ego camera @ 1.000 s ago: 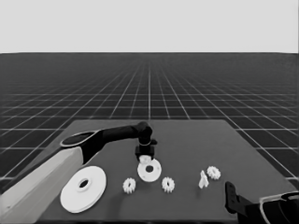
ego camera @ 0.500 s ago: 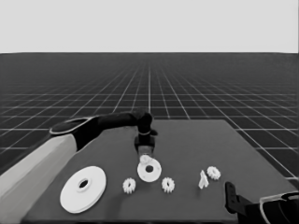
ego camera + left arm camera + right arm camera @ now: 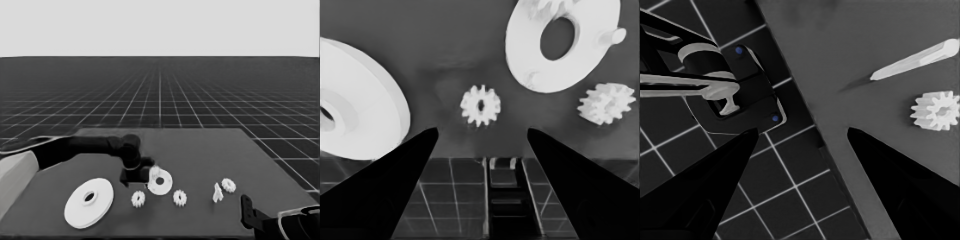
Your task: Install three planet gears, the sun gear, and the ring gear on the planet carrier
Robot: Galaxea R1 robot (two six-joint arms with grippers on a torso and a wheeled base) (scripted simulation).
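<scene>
The smaller round part lies flat near the middle of the dark table, with one small toothed gear sitting on its far left edge. Two more planet gears lie on the table just in front of it, and the larger round part rests well to its left, near the front edge. The left gripper hangs just left of the smaller round part, its fingers spread apart with nothing between them. Toward the right end a fourth gear lies beside a thin white piece. The right gripper waits at the table's front right corner, fingers apart and empty. A gridded floor stretches beyond the table to the horizon under a pale band.
</scene>
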